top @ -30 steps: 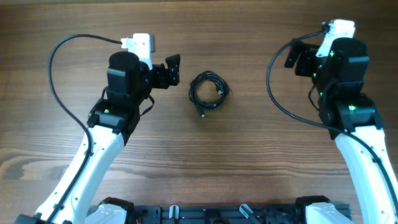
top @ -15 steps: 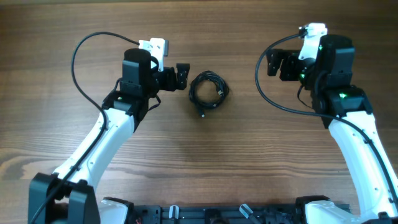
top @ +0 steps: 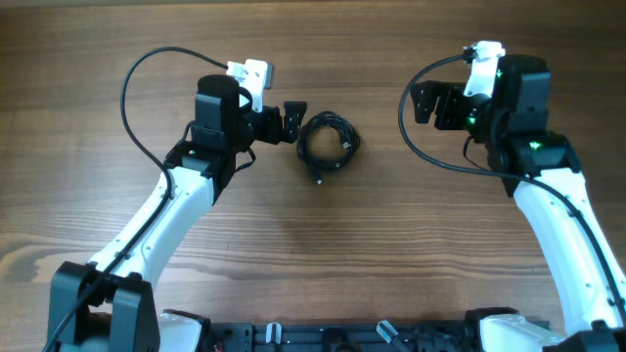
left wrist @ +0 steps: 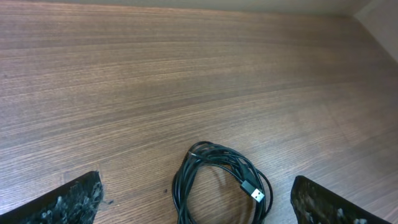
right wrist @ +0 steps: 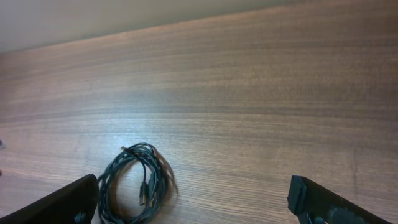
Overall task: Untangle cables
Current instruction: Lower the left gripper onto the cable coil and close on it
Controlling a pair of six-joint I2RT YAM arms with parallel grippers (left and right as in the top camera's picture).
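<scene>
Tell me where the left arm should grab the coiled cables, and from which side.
Take the cables at the coil's left arc, nearest the left gripper, where strands lie bundled. Probably come from above, open jaws straddling the bundle: the coil lies flat on the table, leaving nothing to catch sideways.

Probably a robotics lab: a white-and-black left arm and right arm stand on a black rail at the near edge of a wood-grain table. A plain pale wall backs the table's far side.
</scene>
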